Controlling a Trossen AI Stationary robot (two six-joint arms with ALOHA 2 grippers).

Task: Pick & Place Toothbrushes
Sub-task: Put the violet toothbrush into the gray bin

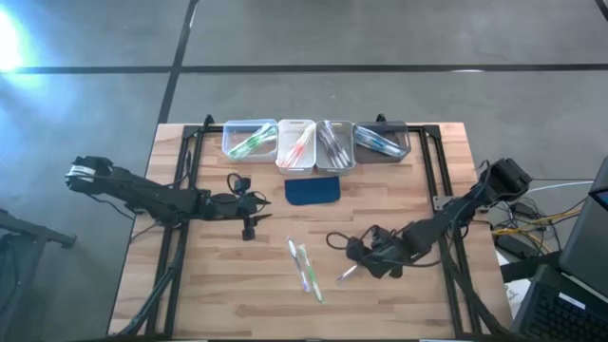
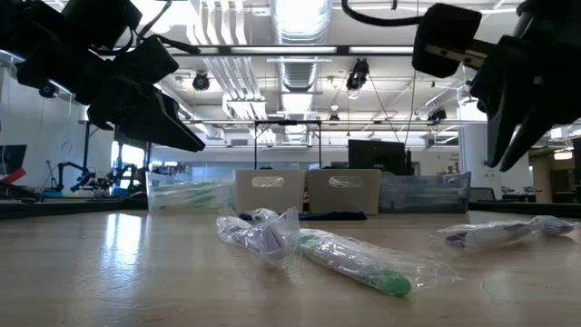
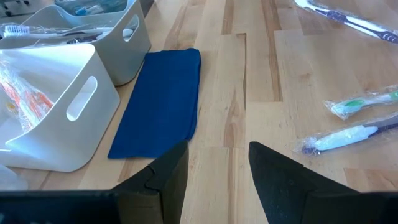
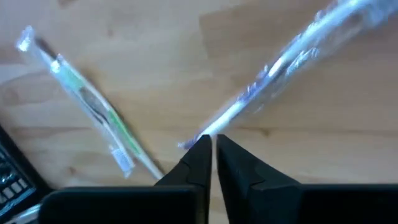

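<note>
Below my right pincer (image 4: 212,144), just past its tips: one wrapped toothbrush (image 4: 292,59), lying flat on the wooden table (image 1: 190,285). My fingers stand nearly touching, only a slit between them, and hold nothing; the near end of the wrapper lies just under them. I judge the pincer sits low and close over that end because this is the piece to lift next, though the fingers would have to part first.

Item, that toothbrush: thin whitish stick with bluish-purple accents, sealed in a clear crinkled sleeve, blurred in my wrist view.

Item, off to one side of the same pincer: a green-accented toothbrush (image 4: 93,106) in its own sleeve, clear of the fingers. From above, two such loose pieces (image 1: 304,266) lie side by side, towards the table's middle.

Item, far from this pincer, at the table's back edge: four small bins (image 1: 314,142) in a row, each already holding toothbrushes sorted by colour, green, orange-red, greyish, blue. Placement there looks like the goal.

Item, just before the bins: a dark blue pad (image 1: 313,191), flat.

My left pincer (image 3: 216,163) waits near that pad, fingers well apart, empty.
</note>
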